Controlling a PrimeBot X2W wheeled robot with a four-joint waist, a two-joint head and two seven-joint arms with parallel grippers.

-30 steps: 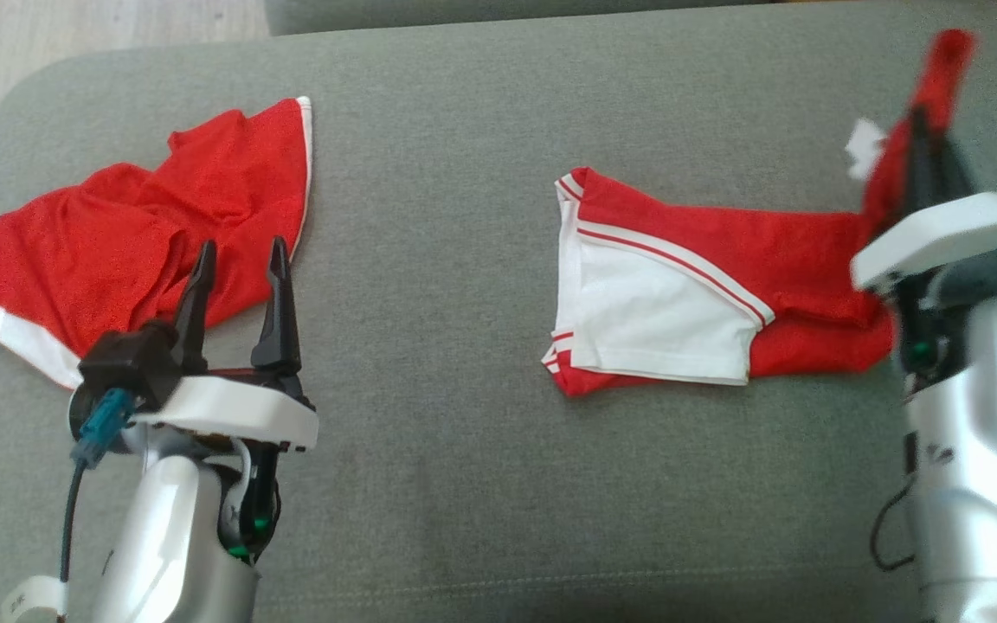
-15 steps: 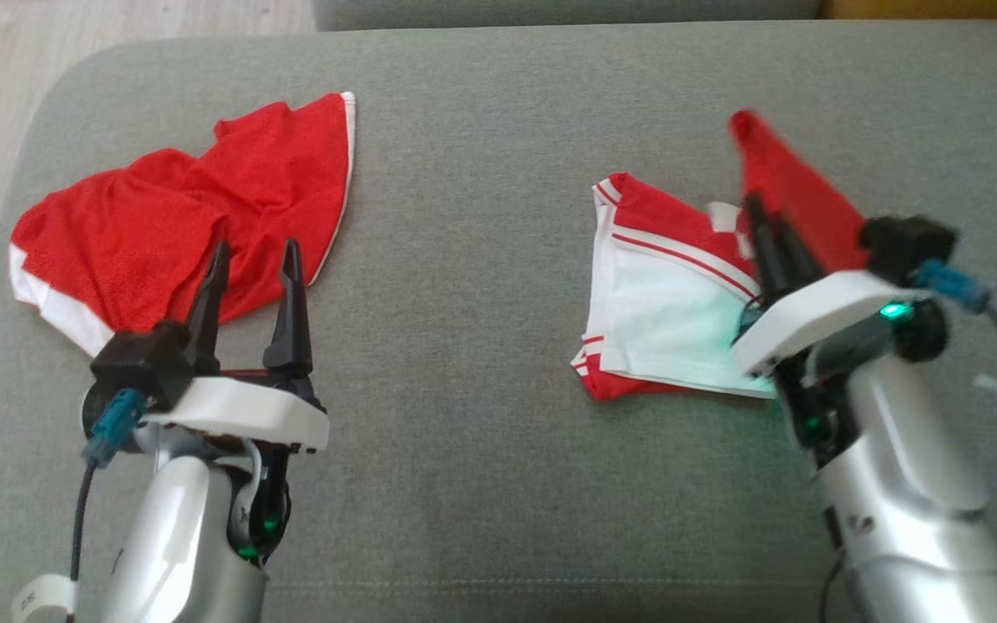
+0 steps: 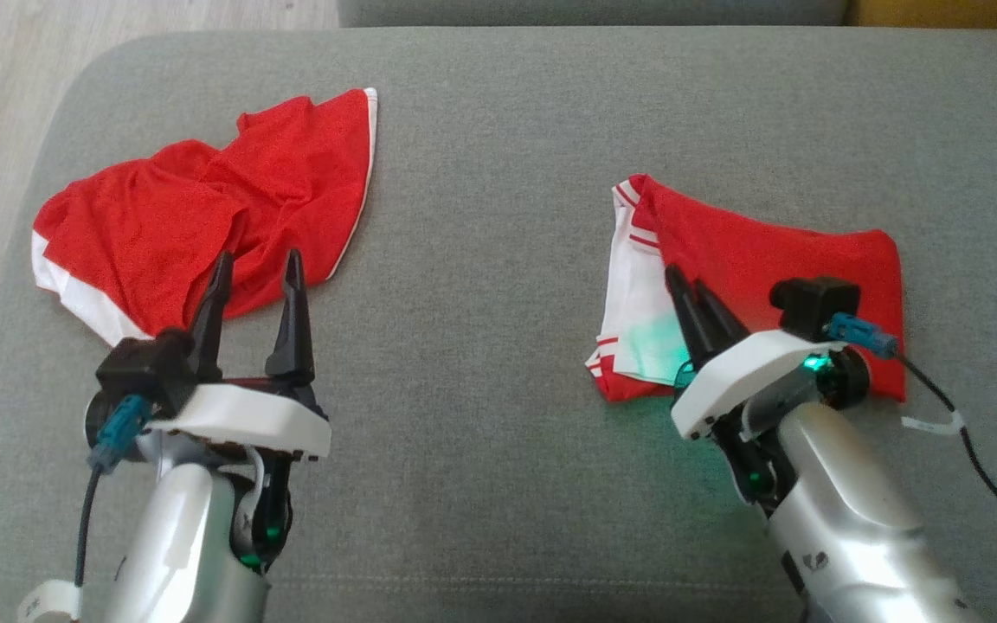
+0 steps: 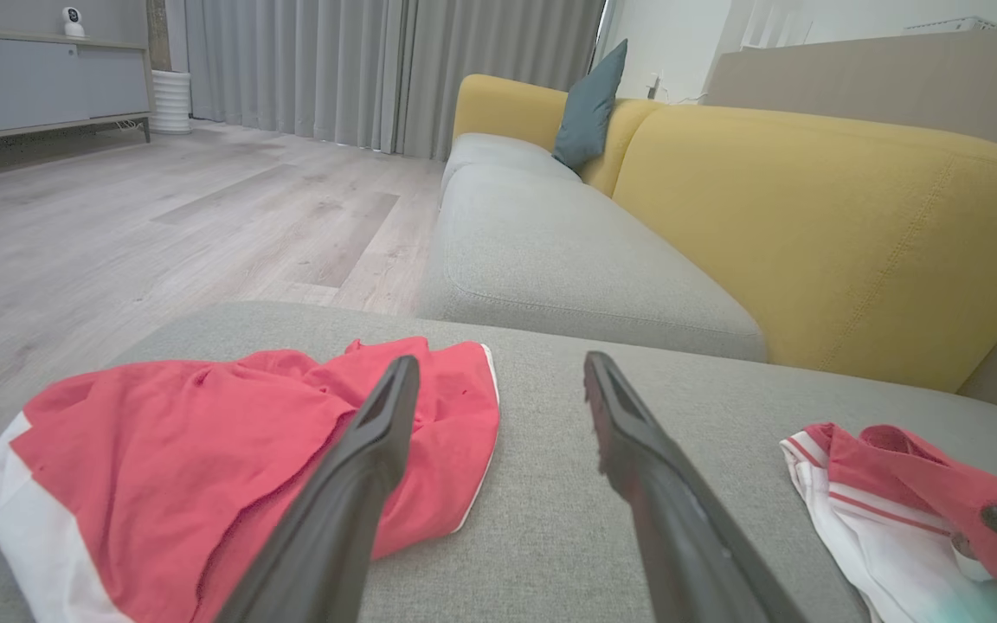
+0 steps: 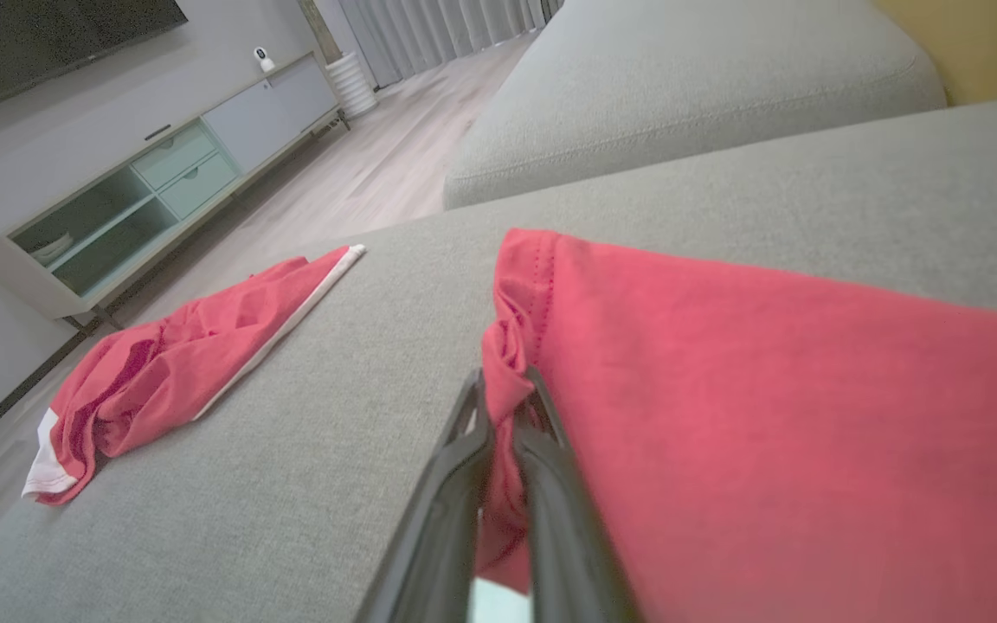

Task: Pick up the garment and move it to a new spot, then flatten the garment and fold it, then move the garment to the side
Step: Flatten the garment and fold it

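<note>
Two end effectors stand over the grey upholstered sofa cushion (image 3: 481,260). The fingers of the right end effector (image 3: 687,279) are pressed almost together, pinching a bunched edge of the red-and-white jersey garment (image 3: 775,251). Its wrist view shows red fabric wedged between them. The left end effector (image 3: 258,255) is spread fully and holds nothing. A crumpled red garment with white trim (image 3: 204,208) lies just beyond its tips and to their left.

Change noted: a second ago the right end effector held the red flap raised, out at the garment's right. It has since swept that flap leftward and down. The red layer now covers most of the white panel, leaving a strip of white just left of the fingertips.

Assessment: one fold appears laid, with the grip not yet released. The garment lies directly beneath the right end effector and to its right, well apart from the left one. Release and smoothing look due next. A drag on withdrawal could undo the fold.
</note>
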